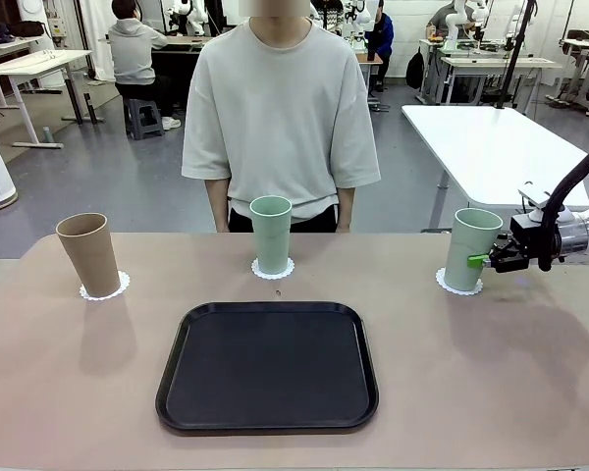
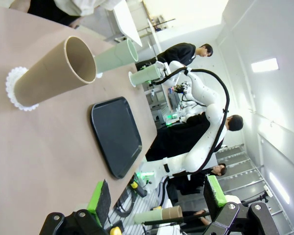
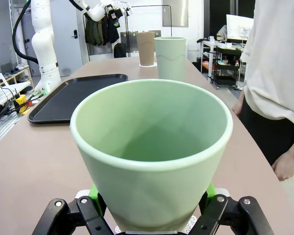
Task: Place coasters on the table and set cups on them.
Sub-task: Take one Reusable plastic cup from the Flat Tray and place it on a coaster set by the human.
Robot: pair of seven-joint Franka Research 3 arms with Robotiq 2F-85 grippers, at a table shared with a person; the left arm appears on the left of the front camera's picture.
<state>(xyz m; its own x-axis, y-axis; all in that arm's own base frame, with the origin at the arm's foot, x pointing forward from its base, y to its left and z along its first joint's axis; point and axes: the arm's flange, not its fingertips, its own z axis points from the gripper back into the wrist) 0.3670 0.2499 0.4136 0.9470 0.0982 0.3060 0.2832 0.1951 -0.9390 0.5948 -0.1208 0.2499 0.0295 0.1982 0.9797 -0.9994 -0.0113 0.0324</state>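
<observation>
Front view shows three cups each standing on a coaster along the far side of the bench point(image 1: 59, 373): brown cup point(image 1: 88, 254) at left, mint cup point(image 1: 271, 234) in the middle, right mint cup point(image 1: 471, 248) with the right tool point(image 1: 483, 260) straddling its lower wall, whether pinching I cannot tell. These tumblers look light, stiff and tippable; low on the wall seems the best hold. The left tool point(image 2: 157, 198) stands spread, holding nothing. The black tray point(image 1: 267, 366) lies in front, well apart; the person stands just behind the middle cup.

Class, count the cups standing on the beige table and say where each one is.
3. A brown cup stands at the table's left, a mint cup at the far middle, and another mint cup at the right; each sits on a coaster.
</observation>
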